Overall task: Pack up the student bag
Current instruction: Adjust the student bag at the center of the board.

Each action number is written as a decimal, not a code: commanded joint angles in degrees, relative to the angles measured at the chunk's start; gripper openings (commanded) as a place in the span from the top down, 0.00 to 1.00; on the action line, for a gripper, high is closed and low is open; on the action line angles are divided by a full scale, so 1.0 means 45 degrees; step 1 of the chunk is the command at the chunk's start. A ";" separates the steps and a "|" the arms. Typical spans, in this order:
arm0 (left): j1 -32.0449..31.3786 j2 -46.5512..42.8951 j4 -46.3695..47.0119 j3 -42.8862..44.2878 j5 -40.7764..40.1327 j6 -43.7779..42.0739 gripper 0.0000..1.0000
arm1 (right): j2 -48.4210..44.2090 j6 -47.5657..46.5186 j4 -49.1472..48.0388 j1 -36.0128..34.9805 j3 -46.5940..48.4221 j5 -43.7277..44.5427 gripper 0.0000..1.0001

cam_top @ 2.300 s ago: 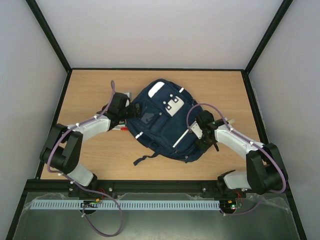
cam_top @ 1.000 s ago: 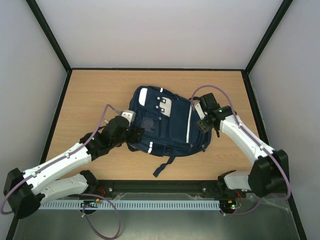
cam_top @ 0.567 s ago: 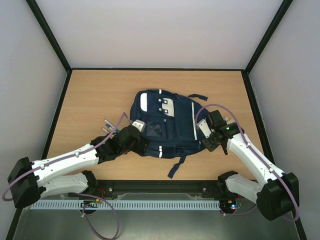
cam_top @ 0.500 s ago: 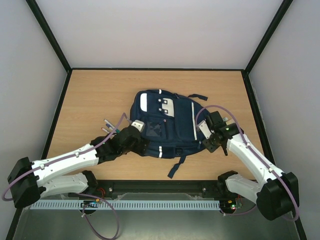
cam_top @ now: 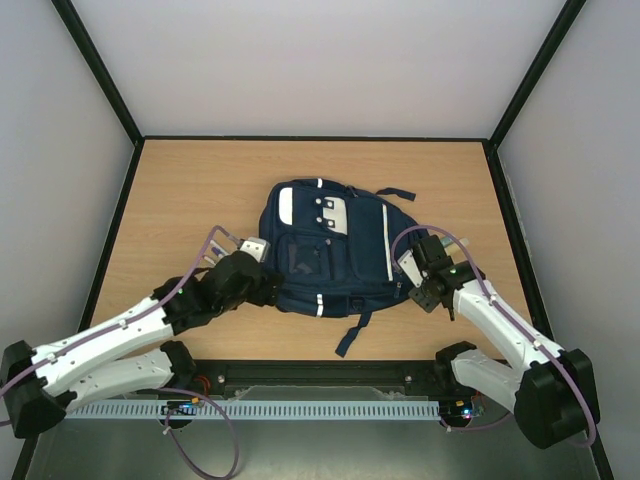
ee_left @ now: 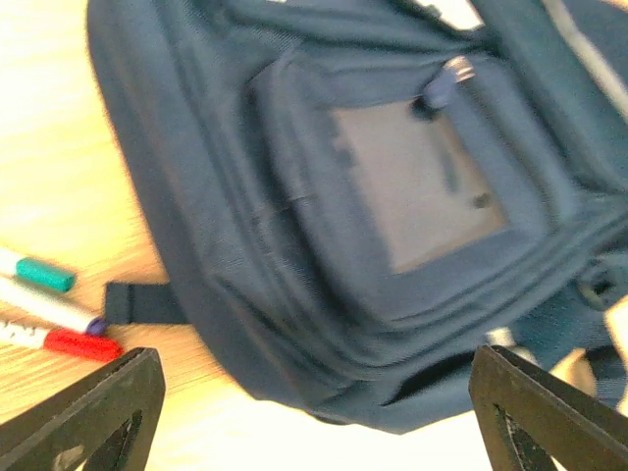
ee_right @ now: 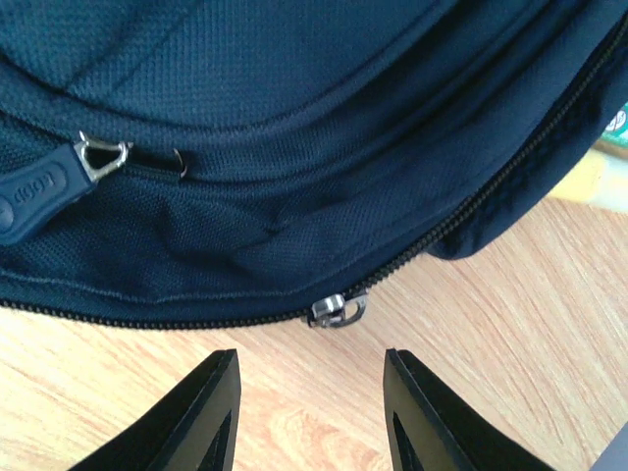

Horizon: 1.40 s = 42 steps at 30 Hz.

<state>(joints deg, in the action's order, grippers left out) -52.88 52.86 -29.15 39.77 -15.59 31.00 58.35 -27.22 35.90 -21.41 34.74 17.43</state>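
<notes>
- We see the student bag (cam_top: 325, 250) lying flat at the middle of the wooden table (cam_top: 180, 190), front side up, between the two arms
- Its grey-white patches sit toward the far edge, and a loose dark strap (cam_top: 352, 335) trails off its near edge onto the wood
- The left gripper (cam_top: 260, 283) hangs over the bag's left near corner; in the wrist view its two fingers stand spread wide with nothing between them
- Below that gripper we make out the bag's front pocket with a greyish square panel (ee_left: 417, 186) and a small zip pull (ee_left: 442, 86) above it, all rather blurred
- Three markers lie on the table just beside the bag's left edge: a green-capped marker (ee_left: 39, 273), a purple-tipped marker (ee_left: 54, 309) and a red-capped marker (ee_left: 74, 343)
- A short dark strap tab (ee_left: 142, 302) pokes out from the bag toward the purple tip
- The right gripper (cam_top: 416, 284) is low at the bag's right edge, its fingers apart and pinching nothing, bare wood showing in the gap
- Just ahead of that gap a metal zipper slider (ee_right: 337, 309) rests at the bag's rim, clear of both fingers
- A dark rubber zipper tab (ee_right: 44, 196) lies higher on the fabric
- Something green and yellow (ee_right: 613, 123) peeks out beside the bag; we cannot tell what it is
</notes>
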 commanded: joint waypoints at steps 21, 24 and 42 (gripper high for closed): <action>-0.3932 0.4717 0.7040 0.0329 0.2437 -0.2723 0.20 | 0.1209 -0.2351 -0.2293 0.1659 -0.0872 -0.3291 0.73; -0.3921 0.5819 0.7423 0.0588 0.2553 -0.2925 0.20 | 0.1334 -0.2331 -0.2472 0.1653 -0.0916 -0.3785 0.79; -0.1587 0.5692 0.6499 -0.1120 0.1577 -0.2853 0.20 | -0.0951 -0.2615 0.1881 0.1618 0.0265 -0.5956 0.99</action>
<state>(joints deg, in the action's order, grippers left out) -63.33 82.30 1.65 37.45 -5.10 18.65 54.13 -37.17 36.82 -13.87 33.65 -5.96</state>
